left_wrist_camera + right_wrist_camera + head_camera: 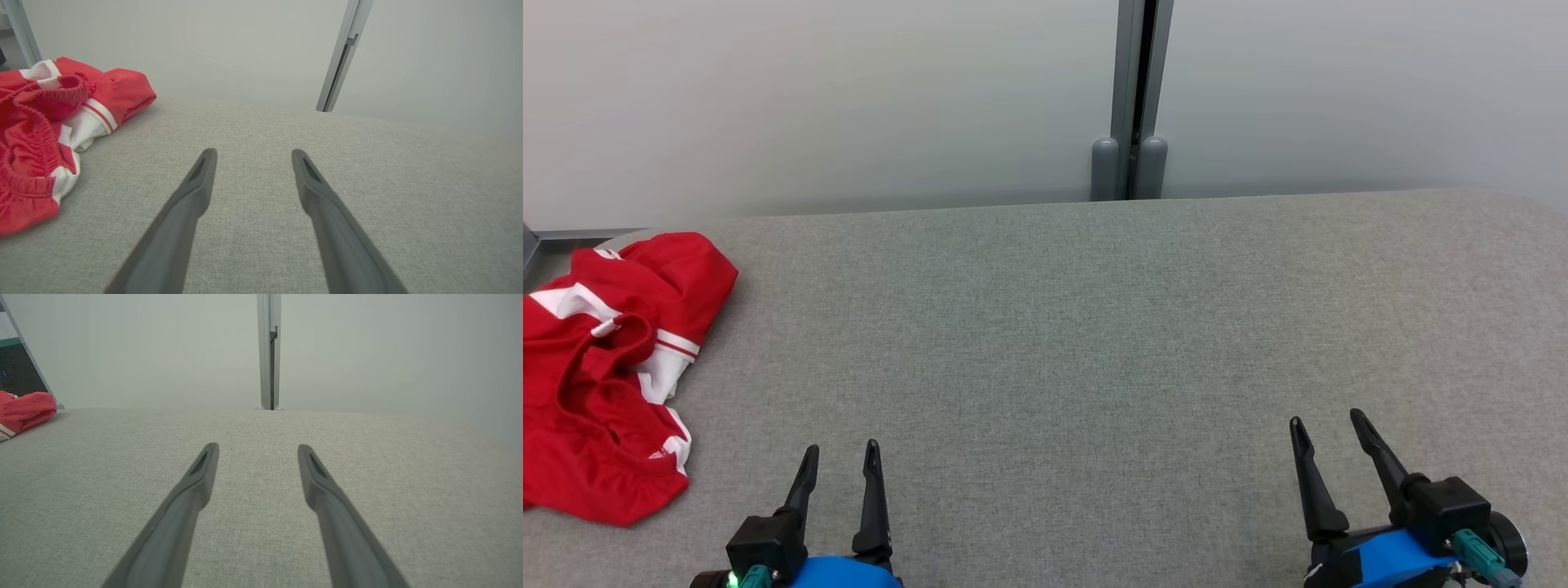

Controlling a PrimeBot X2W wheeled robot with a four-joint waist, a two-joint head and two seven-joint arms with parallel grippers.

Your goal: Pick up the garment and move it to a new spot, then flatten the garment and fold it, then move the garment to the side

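The garment (pixel 605 376) is a crumpled red pair of shorts with white stripes and an elastic waistband, lying bunched at the far left of the grey fabric table (pixel 1094 343). In the left wrist view the garment (pixel 49 130) fills the left side, apart from the fingers. My left gripper (pixel 841 447) stands open near the front edge, to the right of the garment, holding nothing. Far to the right, my right gripper (pixel 1327 418) is open and empty too. The left gripper (pixel 251 152) and right gripper (pixel 257 446) hover over bare cloth. A red edge of the garment (pixel 24 412) shows at left.
A pale wall backs the table, with a grey vertical post (pixel 1135 98) at its middle. A metal frame corner (pixel 531 245) sits behind the garment at far left.
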